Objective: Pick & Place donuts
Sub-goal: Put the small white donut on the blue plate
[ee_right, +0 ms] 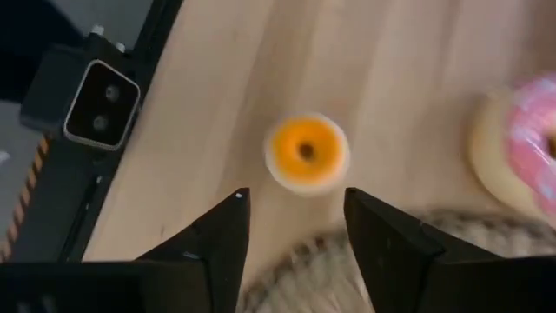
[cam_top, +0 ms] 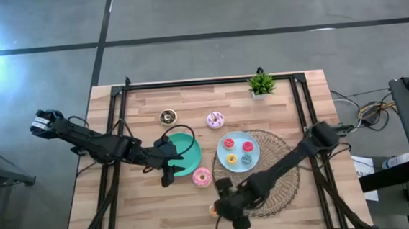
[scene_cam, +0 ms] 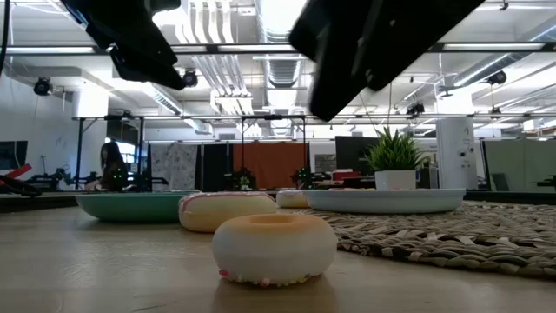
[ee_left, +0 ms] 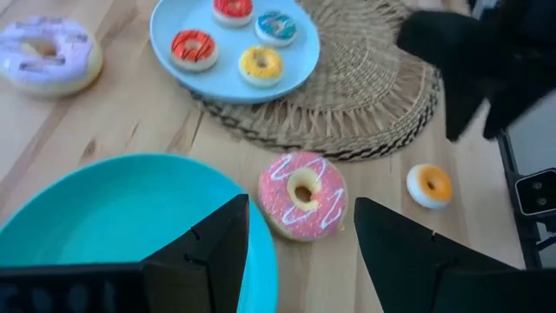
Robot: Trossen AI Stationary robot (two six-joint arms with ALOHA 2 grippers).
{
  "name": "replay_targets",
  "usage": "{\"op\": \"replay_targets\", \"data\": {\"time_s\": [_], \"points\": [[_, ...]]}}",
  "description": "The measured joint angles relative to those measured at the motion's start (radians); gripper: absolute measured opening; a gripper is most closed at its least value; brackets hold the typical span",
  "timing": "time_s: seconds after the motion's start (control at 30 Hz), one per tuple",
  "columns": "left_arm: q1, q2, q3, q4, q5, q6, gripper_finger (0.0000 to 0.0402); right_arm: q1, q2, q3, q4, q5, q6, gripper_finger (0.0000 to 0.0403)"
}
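Note:
A small orange-frosted donut (ee_right: 306, 153) lies flat on the wood near the table's near edge (cam_top: 213, 210), and is the closest thing in the low view (scene_cam: 274, 248). My right gripper (ee_right: 295, 193) hovers open above it, touching nothing. A pink-frosted donut (ee_left: 302, 194) lies between the green plate (ee_left: 130, 217) and the woven mat (ee_left: 347, 96). My left gripper (ee_left: 301, 202) is open above the green plate's left side. A lilac-pink donut (cam_top: 215, 119) and a dark brown donut (cam_top: 168, 117) lie farther back. Several tiny donuts sit on the light-blue plate (cam_top: 238, 163).
The light-blue plate rests on the round woven mat (cam_top: 281, 174) at the table's right. A small potted plant (cam_top: 261, 84) stands at the far edge. A small camera unit (ee_right: 95, 104) sits at the near edge beside the orange donut. Bare wood lies at the near left.

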State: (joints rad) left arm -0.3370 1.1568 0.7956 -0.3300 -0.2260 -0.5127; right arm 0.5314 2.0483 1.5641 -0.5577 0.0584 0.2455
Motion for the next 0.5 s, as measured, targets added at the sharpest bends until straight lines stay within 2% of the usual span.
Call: {"op": "replay_targets", "data": {"time_s": [0.23,0.43,0.5], "points": [[-0.003,0.0,0.0,-0.021,0.0,-0.071,0.0184,0.033,0.189,0.212,-0.118,-0.006,-0.017,0.0216],[-0.005,0.0,-0.002,-0.023,0.0,-0.034,0.0184,0.065,0.258,0.34,-0.18,0.138,0.017,0.0215],[-0.005,0.0,-0.007,-0.023,0.0,-0.031,0.0184,0.067,0.275,0.367,-0.179,0.158,0.026,0.021]]}}
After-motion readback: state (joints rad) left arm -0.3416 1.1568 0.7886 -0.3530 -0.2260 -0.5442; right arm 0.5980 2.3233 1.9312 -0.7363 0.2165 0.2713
